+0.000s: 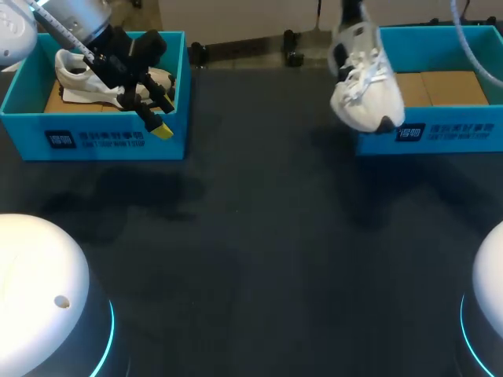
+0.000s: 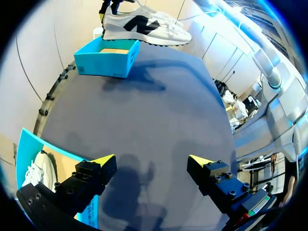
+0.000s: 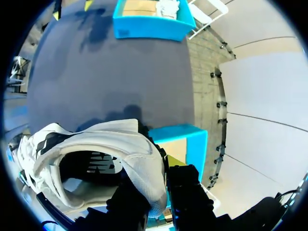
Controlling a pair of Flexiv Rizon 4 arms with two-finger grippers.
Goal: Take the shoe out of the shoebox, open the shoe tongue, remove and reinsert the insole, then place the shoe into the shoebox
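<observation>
The right claw (image 3: pixel 161 185) pinches the heel collar of a white shoe (image 1: pixel 365 78). The shoe hangs toe-down beneath it over the table (image 1: pixel 259 236), at the corner of the right shoebox (image 1: pixel 464 132). The left claw (image 2: pixel 151 161) is spread above the left shoebox (image 1: pixel 118 140), with another shoe (image 1: pixel 72 69) lying just behind it.

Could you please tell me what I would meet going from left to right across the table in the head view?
The left blue shoebox → the white shoe, held up off the table → the right blue shoebox.
</observation>
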